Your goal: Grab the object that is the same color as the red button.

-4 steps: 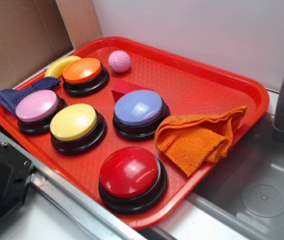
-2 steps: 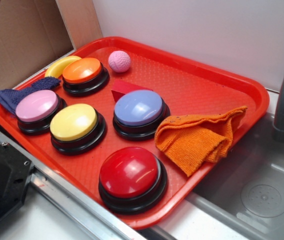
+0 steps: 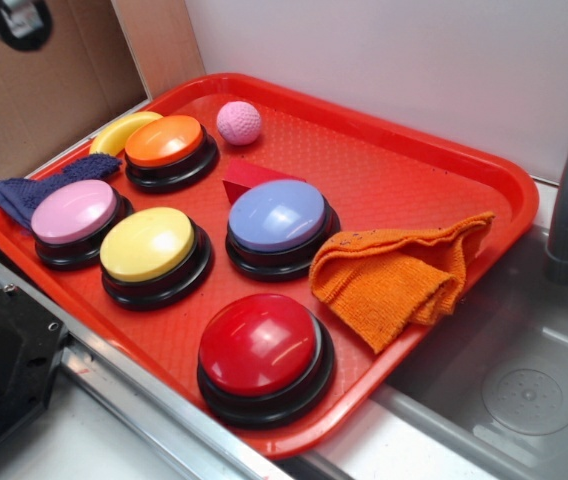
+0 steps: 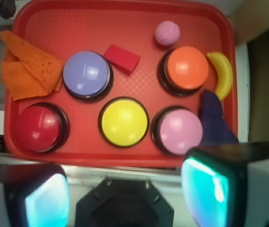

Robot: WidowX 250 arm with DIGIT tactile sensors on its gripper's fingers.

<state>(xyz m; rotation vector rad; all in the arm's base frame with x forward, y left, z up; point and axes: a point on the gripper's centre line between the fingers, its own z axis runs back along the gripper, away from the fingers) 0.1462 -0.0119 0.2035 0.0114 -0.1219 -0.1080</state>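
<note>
Fingers (image 4: 125, 194) spread wide, holding nothing — above tray edge (image 4: 125, 161), well apart from red wedge (image 4: 121, 58).

Wrist view: gripper (image 4: 125, 189) has two chunky fingers in black housings, the inner pads (image 4: 47, 198) glowing cyan/teal and translucent. Right finger sits in a thick black frame with a pale grey-white block on its outer side. Between them, a black angular mount plate (image 4: 124, 208) with two small screws. Exterior view: only a dark blurred rounded part (image 3: 9, 18), top left corner.
</note>
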